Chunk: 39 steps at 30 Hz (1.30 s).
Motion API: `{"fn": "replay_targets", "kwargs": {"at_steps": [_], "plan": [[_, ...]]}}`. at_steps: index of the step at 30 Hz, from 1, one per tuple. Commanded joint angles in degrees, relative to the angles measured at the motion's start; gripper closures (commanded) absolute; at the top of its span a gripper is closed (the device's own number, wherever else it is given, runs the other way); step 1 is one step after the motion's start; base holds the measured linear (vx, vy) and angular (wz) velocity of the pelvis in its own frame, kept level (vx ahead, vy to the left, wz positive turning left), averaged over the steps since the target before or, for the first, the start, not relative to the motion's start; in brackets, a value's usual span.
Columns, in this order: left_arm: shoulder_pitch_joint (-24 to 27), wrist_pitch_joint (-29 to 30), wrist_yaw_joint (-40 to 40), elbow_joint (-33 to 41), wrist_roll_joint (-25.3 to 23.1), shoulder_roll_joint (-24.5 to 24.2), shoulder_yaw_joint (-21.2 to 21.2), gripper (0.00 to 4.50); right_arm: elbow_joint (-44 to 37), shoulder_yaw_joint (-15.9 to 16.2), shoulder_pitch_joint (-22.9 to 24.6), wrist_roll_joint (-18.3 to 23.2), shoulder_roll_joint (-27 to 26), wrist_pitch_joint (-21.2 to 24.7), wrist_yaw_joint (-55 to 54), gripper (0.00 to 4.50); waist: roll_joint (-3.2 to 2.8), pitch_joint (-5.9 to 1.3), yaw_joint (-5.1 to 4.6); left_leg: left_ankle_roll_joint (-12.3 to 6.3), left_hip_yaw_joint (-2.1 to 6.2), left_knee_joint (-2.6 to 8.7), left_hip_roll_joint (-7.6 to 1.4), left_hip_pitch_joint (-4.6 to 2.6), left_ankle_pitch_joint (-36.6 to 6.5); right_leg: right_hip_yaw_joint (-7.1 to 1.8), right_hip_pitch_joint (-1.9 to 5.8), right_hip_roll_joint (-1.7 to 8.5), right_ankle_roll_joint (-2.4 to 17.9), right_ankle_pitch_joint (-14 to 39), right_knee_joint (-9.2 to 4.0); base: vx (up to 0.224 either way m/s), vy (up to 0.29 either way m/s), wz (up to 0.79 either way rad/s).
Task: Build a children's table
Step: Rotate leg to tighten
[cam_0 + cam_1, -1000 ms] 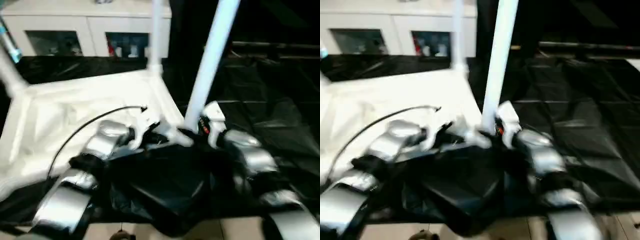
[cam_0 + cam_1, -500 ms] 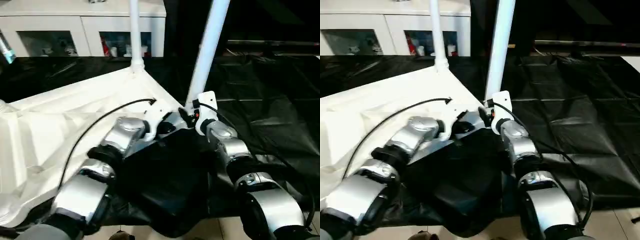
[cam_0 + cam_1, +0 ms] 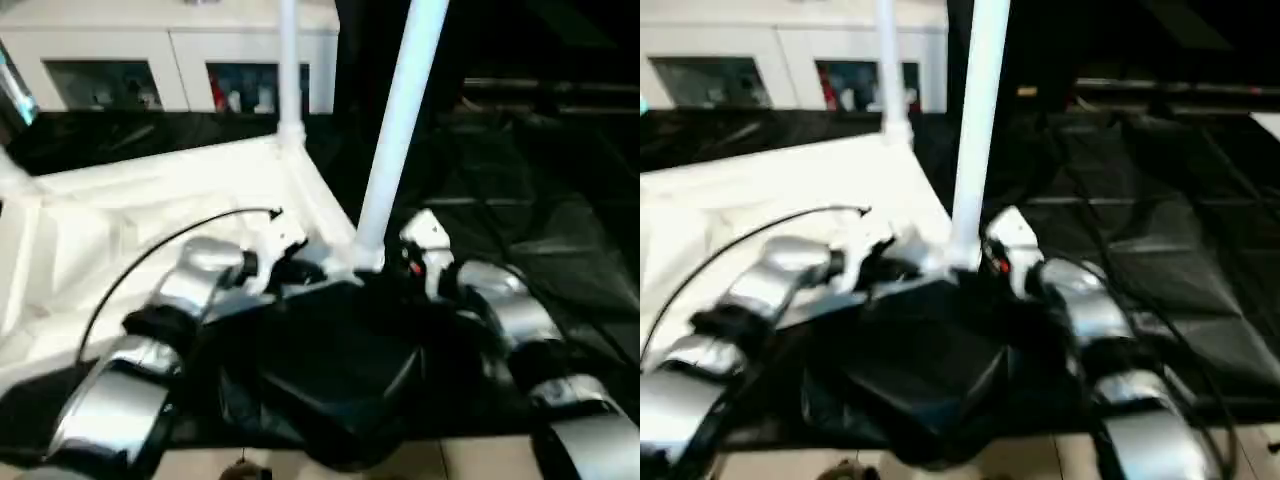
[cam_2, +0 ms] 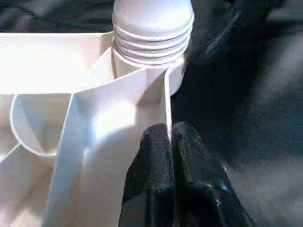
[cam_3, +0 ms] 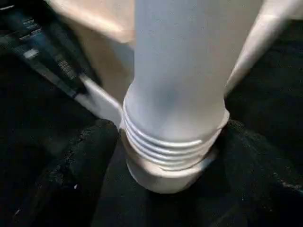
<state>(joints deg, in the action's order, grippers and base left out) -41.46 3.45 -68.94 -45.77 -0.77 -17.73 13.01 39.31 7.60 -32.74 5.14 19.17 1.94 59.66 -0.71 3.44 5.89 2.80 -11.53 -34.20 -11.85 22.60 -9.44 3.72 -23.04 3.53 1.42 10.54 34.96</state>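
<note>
- White plastic dominates the scene: the tabletop (image 3: 150,200) lies underside up on a black sheet (image 3: 540,200), ribs showing.
- Half a second on, the head camera has shifted, but the work has not: the near leg (image 3: 395,130) stands upright in the same corner as before, with both arms at its foot.
- Left end effector (image 4: 171,142) is pressed together, pinching a thin rib of the tabletop just beside that corner.
- Right end effector (image 5: 173,142) clasps the leg's ribbed base, one black finger on each side, where it enters the socket (image 5: 165,177).
- Judged from this, the leg is being seated or tightened, not yet released.
- Sockets and contents: the near one holds this leg, and the far corner holds a second leg (image 3: 288,60), also upright.
- Behind stands a cabinet (image 3: 170,45); its contents are too blurred to name.
</note>
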Motion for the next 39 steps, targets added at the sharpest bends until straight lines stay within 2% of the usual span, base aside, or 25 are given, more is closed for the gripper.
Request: {"fn": "replay_targets", "kwargs": {"at_steps": [1,2,5,12,14,17,20,27,29,30,31,32,34,36,37,38,39], "plan": [[-0.72,-1.01,-4.05,5.09,2.75,0.55,0.71,4.5,-2.06,1.79,0.78,1.01,0.47,1.08,3.26,0.83,-0.16,-4.29,-0.06,-3.08,1.05,3.79,-2.3,-1.84,-11.91,-2.6,2.72,4.81,13.78,7.6,-3.84,0.0,0.0,0.0],[-0.72,-1.01,-4.05,5.09,2.75,0.55,0.71,4.5,-2.06,1.79,0.78,1.01,0.47,1.08,3.26,0.83,-0.23,-4.24,0.06,-2.49,0.99,3.8,-2.26,-2.03,-12.69,-2.63,2.46,4.8,13.56,9.41,-4.04,0.0,0.0,0.0],[0.31,-0.38,-5.75,6.77,3.28,-0.17,0.58,4.5,-3.69,1.1,1.26,2.15,0.99,2.11,5.49,0.83,-0.13,-4.17,0.39,-1.69,1.12,3.97,-2.35,-2.11,-13.47,-2.66,2.52,4.89,12.96,11.37,-4.16,0.0,0.0,0.0],[1.91,1.37,-7.62,9.79,4.16,-1.06,0.68,4.5,-7.44,1.23,2.49,4.66,1.52,4.98,9.59,0.83,-0.12,-4.37,0.49,-2.23,1.1,3.83,-2.27,-1.89,-11.43,-2.6,2.51,4.81,12.91,8.91,-3.85,0.0,0.0,0.0],[2.03,1.63,-7.77,10.14,4.25,-1.13,0.69,4.5,-7.41,1.39,2.56,4.78,1.47,5.28,9.65,1.18,-0.15,-4.3,0.48,-1.94,1.12,3.87,-2.25,-1.9,-11.81,-2.59,2.52,4.86,12.86,9.67,-3.92,0.0,0.0,0.0],[2.15,1.94,-7.84,10.5,4.22,-1.2,0.69,4.5,-7.42,1.28,2.7,5.05,1.26,6.09,9.66,1.27,-0.19,-4.34,0.49,-1.72,1.14,3.86,-2.2,-1.93,-11.79,-2.58,2.52,4.84,12.62,10.1,-3.98,0.0,0.0,0.0],[2.23,2.24,-7.8,10.8,4.13,-1.2,0.67,4.5,-7.71,1.22,2.95,5.1,1.15,6.57,9.67,1.6,-0.17,-4.34,0.49,-1.68,1.15,3.87,-2.19,-1.9,-11.74,-2.57,2.55,4.84,12.57,9.9,-3.93,0.0,0.0,0.0],[2.08,2.66,-6.75,10.68,3.32,-0.84,0.78,4.5,-7.81,0.89,3.83,4.99,0.1,7.22,7.06,1.71,-0.32,-4.4,0.53,-1.58,1.16,3.83,-2.19,-1.94,-11.61,-2.55,2.52,4.77,12.74,8.87,-3.87,0.0,0.0,0.0],[1.44,2.86,-4.64,9.66,2.58,-0.19,0.63,4.5,-6.42,0.53,3.69,3.87,-0.98,6.47,3.33,1.71,-0.32,-4.33,0.33,-1.1,1.23,3.94,-2.18,-1.99,-12.25,-2.53,2.43,4.82,12.63,9.95,-3.97,0.0,0.0,0.0],[0.42,3.03,-1.9,8.12,1.8,0.85,0.38,4.5,-4.16,-0.16,3.15,2.65,-2.58,6.01,-1.85,1.71,-0.3,-4.34,0.13,-0.8,1.2,3.91,-2.13,-1.88,-12.59,-2.62,2.35,4.95,12.52,10.75,-3.97,0.0,0.0,0.0],[-2.51,3.46,5.69,4.02,0.17,4.04,-0.4,4.5,0.76,-2.42,1.51,1.11,-7.17,5.44,-14.36,1.72,-0.25,-4.15,-0.15,-0.08,1.16,3.92,-1.98,-2.08,-13.4,-2.64,2.07,4.93,12.32,12.6,-4.28,0.0,0.0,0.0],[-3.3,3.59,7.69,2.94,-0.15,4.95,-0.63,4.5,1.97,-3.2,0.98,1.04,-8.48,5.64,-17.65,1.72,-0.26,-4.05,-0.5,1.13,1.47,4.08,-1.78,-2.28,-15.1,-2.57,2.14,5.12,11.66,16.23,-4.68,0.0,0.0,0.0],[-4.35,3.83,10.2,1.56,-0.58,6.12,-0.86,4.5,3.71,-4.17,0.1,0.79,-10.19,5.2,-22.33,1.73,-0.23,-4.0,-0.94,1.58,1.57,4.22,-1.74,-2.15,-15.7,-2.62,2.12,5.19,10.47,18.84,-4.91,0.0,0.0,0.0],[-4.91,3.84,11.65,0.79,-0.8,6.74,-0.99,4.5,4.69,-4.69,-0.47,0.68,-11.06,4.97,-24.83,1.73,-0.19,-4.11,-1.09,1.45,1.68,4.24,-1.83,-2.15,-15.35,-2.56,2.4,5.18,10.52,17.74,-4.86,0.0,0.0,0.0],[-6.67,4.13,15.89,-1.61,-1.12,8.78,-1.59,4.5,7.73,-6.03,-2.35,0.27,-13.75,4.22,-32.22,1.73,-0.65,-4.36,-1.45,1.11,1.59,4.12,-1.64,-1.57,-12.62,-2.61,2.62,4.92,10.98,12.86,-4.28,0.0,0.0,0.0],[-8.2,4.38,19.86,-3.65,-1.25,10.62,-2.22,4.5,10.23,-7.04,-4.12,0.44,-16.13,3.67,-37.3,1.73,-0.67,-4.5,-1.67,1.26,1.46,4.0,-1.51,-1.72,-12.22,-2.65,2.36,4.81,11.3,11.48,-4.22,0.0,0.0,0.0],[-8.87,4.51,21.69,-4.54,-1.27,11.45,-2.49,4.5,11.32,-7.48,-4.92,0.54,-17.21,3.46,-39.5,1.73,-0.45,-4.58,-1.89,1.64,1.57,4.03,-1.54,-1.98,-12.12,-2.57,2.42,4.7,12.03,10.12,-4.07,0.0,0.0,0.0]]}}
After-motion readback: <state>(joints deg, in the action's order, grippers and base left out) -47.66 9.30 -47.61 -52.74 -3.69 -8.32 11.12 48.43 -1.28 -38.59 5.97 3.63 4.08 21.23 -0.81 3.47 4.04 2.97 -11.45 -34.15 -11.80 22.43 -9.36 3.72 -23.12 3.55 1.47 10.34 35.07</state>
